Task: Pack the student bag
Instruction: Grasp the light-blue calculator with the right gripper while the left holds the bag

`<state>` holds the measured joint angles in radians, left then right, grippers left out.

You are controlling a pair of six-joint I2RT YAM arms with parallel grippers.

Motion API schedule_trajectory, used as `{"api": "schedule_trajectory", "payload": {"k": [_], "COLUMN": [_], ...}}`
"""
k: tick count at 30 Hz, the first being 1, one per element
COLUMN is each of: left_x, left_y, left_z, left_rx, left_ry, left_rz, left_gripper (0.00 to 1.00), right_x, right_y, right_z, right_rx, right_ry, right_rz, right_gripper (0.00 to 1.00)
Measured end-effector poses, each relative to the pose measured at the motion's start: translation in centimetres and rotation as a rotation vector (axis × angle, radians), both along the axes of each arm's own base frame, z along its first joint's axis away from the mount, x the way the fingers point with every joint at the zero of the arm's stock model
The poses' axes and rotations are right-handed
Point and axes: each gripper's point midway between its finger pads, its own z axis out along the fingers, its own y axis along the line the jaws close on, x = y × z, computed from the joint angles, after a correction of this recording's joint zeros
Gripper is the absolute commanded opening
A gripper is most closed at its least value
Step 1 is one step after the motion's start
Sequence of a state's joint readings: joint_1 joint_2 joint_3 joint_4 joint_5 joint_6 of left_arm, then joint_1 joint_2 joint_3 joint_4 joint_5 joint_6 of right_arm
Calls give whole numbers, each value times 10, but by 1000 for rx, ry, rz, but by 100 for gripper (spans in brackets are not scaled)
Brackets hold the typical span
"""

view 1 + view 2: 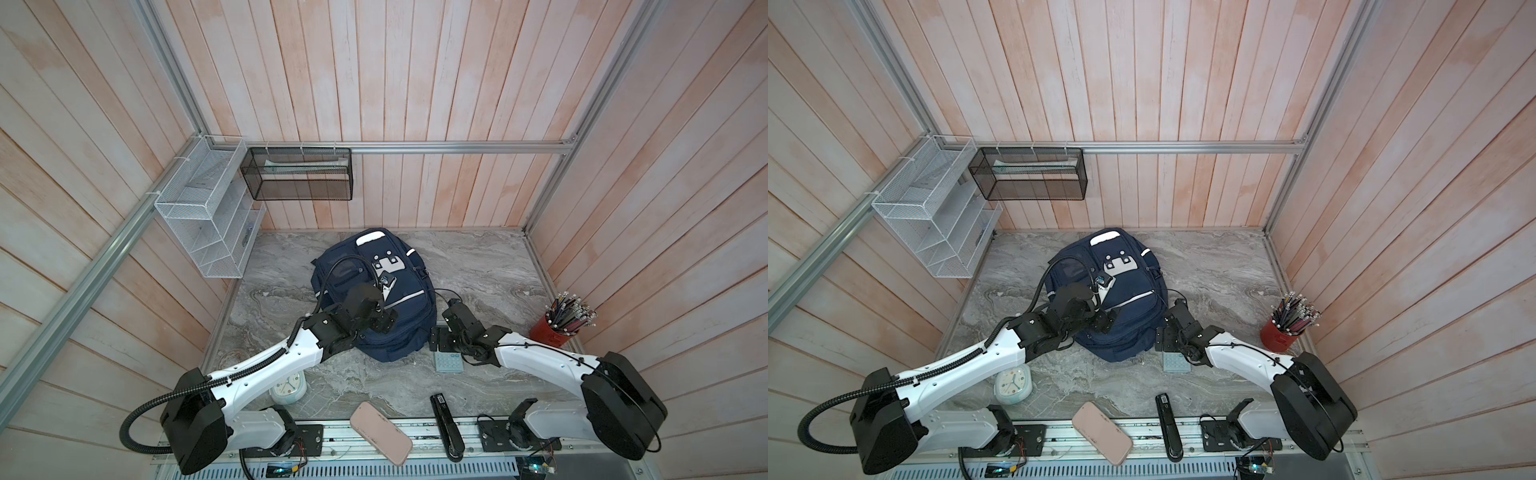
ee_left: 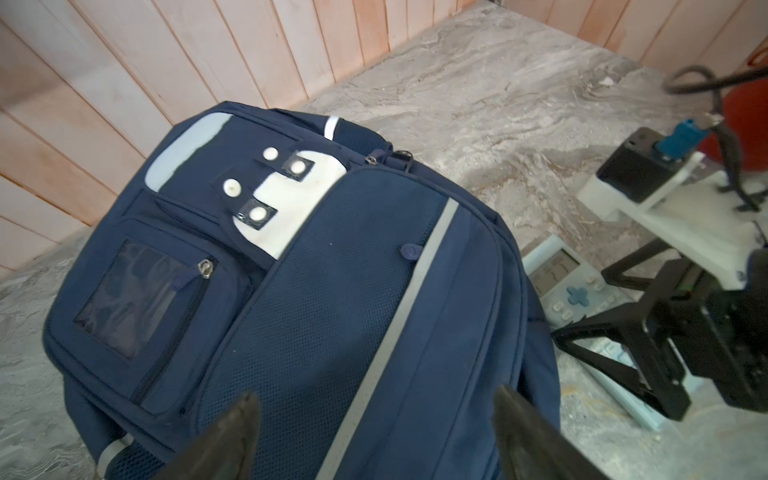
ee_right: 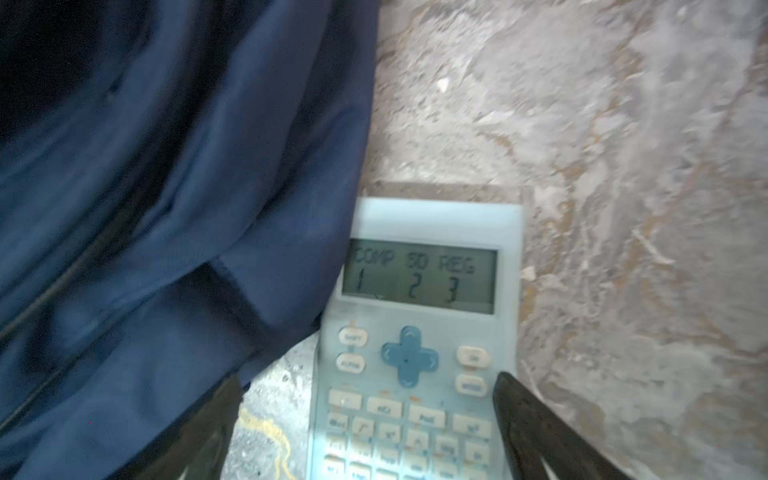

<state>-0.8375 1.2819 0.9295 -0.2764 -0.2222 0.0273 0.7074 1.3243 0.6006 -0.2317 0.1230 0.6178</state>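
Four containers: we count the student bag (image 1: 409, 299), a white wire rack (image 1: 199, 216), a black mesh basket (image 1: 299, 187) and a red cup (image 1: 548, 334).
Student bag: it is navy with white studded patches and lies front-up on the marble table (image 1: 478, 266), towards the back wall. In the left wrist view the small front pocket's zip is drawn shut. We cannot tell what is inside.
White wire rack: it hangs on the side wall, behind and left of the bag. We cannot make out what its compartments hold.
Black mesh basket: it hangs on the back wall, behind the bag and a little left. A pale flat thing (image 1: 307, 166) lies in it, which we cannot name.
Red cup: it stands well apart from the bag on its right, crammed with pencils (image 1: 571, 311) standing on end.
Calculator (image 3: 419, 291): pale blue and flat on the table, against the bag's right flank, with fabric overlapping one corner.
Left claw (image 2: 374, 405): spread wide above the bag's front, pinching nothing.
Right claw (image 3: 368, 382): spread wide just right of the bag. One finger is by the bag's edge and the other over the calculator's keys, with nothing pinched.
Loose things: a clock (image 1: 286, 388), a pink case (image 1: 380, 432) and a black stapler (image 1: 445, 428) lie in front of the bag, outside every container.
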Motion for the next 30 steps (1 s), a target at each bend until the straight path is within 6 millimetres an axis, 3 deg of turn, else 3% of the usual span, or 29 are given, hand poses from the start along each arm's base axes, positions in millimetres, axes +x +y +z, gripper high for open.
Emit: {"api": "schedule_trajectory", "payload": {"k": [4, 13, 18, 30], "left_x": [-11, -5, -3, 0], "left_y": [-7, -4, -2, 2], "left_z": [-16, -33, -34, -46], "left_rx": [64, 141, 157, 207], "left_ry": [8, 6, 2, 8], "left_rz": [-56, -40, -29, -14], "left_gripper": [89, 89, 89, 89], "right_x": [-3, -6, -13, -13], "right_y": [4, 3, -7, -10], "right_z": [-2, -6, -8, -11], "right_rx": [-20, -122, -160, -209], "right_ry": [-6, 2, 33, 33], "right_rz": [16, 11, -13, -14], "right_gripper": [97, 97, 98, 98]}}
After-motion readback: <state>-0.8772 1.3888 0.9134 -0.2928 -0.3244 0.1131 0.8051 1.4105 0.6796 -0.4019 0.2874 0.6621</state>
